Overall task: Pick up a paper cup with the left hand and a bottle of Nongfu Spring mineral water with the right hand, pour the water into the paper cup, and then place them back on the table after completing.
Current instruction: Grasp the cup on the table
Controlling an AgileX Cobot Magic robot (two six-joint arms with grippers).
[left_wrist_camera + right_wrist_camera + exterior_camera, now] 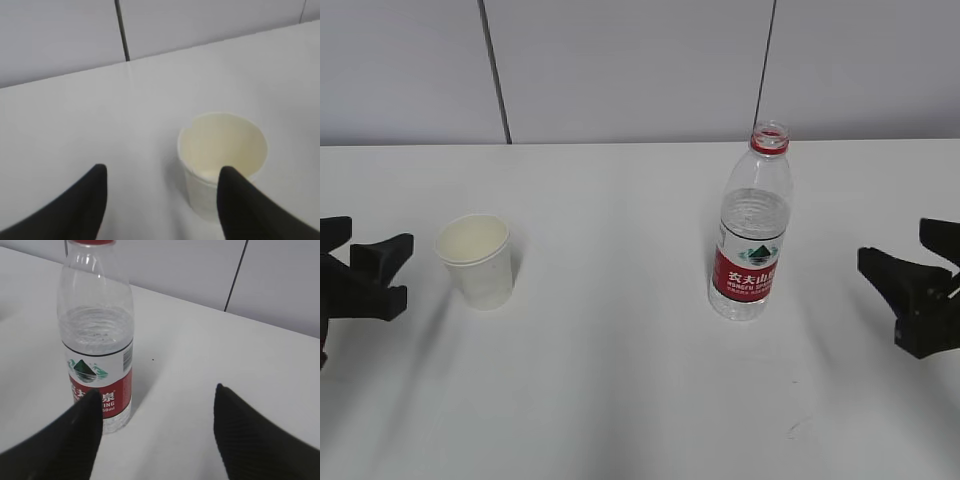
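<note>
A white paper cup (477,260) stands upright and empty on the white table (620,400), left of centre. It also shows in the left wrist view (222,162), ahead and right of my open, empty left gripper (162,172), which sits at the left edge of the exterior view (382,262). An uncapped Nongfu Spring bottle (752,230) with a red label stands upright, holding clear water (95,327) to about two thirds. My right gripper (156,392) is open and empty; the bottle (97,340) is ahead of its left finger. In the exterior view it (905,265) is at the right edge.
A grey panelled wall (640,70) with dark seams runs behind the table's far edge. Bare tabletop lies between the cup and the bottle and in front of them.
</note>
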